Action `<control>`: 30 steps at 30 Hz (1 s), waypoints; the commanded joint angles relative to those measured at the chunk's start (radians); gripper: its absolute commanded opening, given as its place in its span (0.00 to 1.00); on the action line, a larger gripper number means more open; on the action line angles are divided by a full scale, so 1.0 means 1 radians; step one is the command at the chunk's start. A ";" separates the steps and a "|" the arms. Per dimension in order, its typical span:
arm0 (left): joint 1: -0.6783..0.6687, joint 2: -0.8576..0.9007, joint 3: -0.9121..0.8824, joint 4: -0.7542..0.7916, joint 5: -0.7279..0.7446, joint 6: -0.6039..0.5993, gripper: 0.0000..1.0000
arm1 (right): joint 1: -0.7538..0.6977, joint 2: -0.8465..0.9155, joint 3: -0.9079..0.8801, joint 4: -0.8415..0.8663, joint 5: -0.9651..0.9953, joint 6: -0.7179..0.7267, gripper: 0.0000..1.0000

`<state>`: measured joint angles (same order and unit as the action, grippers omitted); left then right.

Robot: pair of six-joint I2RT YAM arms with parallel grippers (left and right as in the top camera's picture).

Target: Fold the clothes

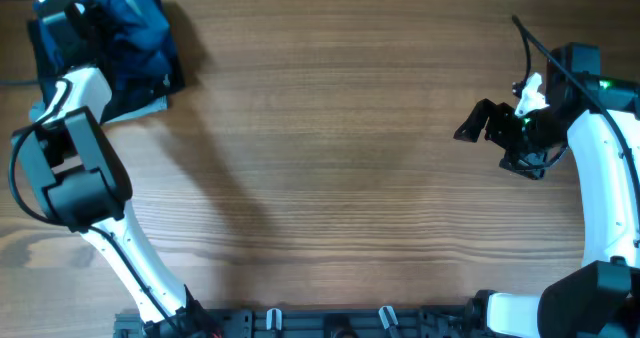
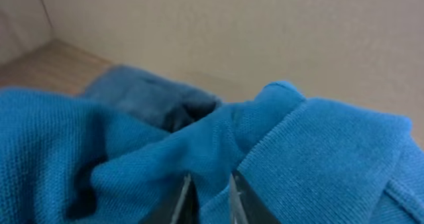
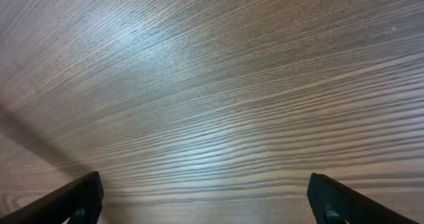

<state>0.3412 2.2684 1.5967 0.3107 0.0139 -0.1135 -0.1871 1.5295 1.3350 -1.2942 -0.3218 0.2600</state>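
A crumpled blue garment (image 1: 125, 28) lies in a heap at the far left corner of the wooden table. My left gripper (image 1: 62, 23) is at that heap. In the left wrist view its fingers (image 2: 209, 197) are nearly closed and pinch a fold of the blue knit cloth (image 2: 298, 144). My right gripper (image 1: 478, 121) hovers over bare wood at the right side, far from the garment. In the right wrist view its fingers (image 3: 212, 201) are wide apart and hold nothing.
A pale patch of cloth or paper (image 1: 150, 106) peeks out under the heap's near edge. The wooden table (image 1: 330, 168) stretches between the two arms. The arm bases and a rail (image 1: 330, 323) run along the near edge.
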 commanded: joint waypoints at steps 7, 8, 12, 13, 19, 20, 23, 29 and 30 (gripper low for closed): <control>-0.011 -0.280 -0.005 -0.090 -0.032 -0.024 0.66 | -0.001 -0.025 0.000 0.016 -0.008 0.032 1.00; -0.013 -0.362 -0.005 -0.145 -0.032 -0.026 0.82 | -0.001 -0.041 0.000 0.035 -0.009 0.035 0.99; -0.013 -0.701 -0.005 -0.521 -0.033 -0.026 1.00 | -0.001 -0.172 0.002 0.058 0.007 0.032 0.99; -0.013 -0.784 -0.005 -0.636 -0.032 -0.026 1.00 | -0.001 -0.221 0.002 0.053 0.019 0.029 1.00; -0.013 -1.175 -0.011 -1.017 0.232 -0.029 1.00 | -0.001 -0.527 0.002 -0.009 0.036 0.002 1.00; -0.013 -1.232 -0.026 -1.063 0.268 -0.029 1.00 | -0.001 -0.579 0.002 -0.008 0.036 0.006 0.99; -0.013 -1.407 -0.153 -1.101 0.366 -0.029 1.00 | -0.001 -0.697 0.002 -0.007 0.036 0.011 0.99; -0.013 -1.863 -0.578 -1.101 0.447 -0.030 1.00 | -0.001 -0.860 -0.002 -0.007 0.037 -0.009 0.98; -0.013 -1.905 -0.604 -1.102 0.460 -0.030 1.00 | -0.001 -0.883 -0.002 -0.003 0.051 -0.019 0.97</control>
<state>0.3286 0.4725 1.0584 -0.8059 0.3988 -0.1410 -0.1871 0.7002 1.3304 -1.3075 -0.3031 0.2779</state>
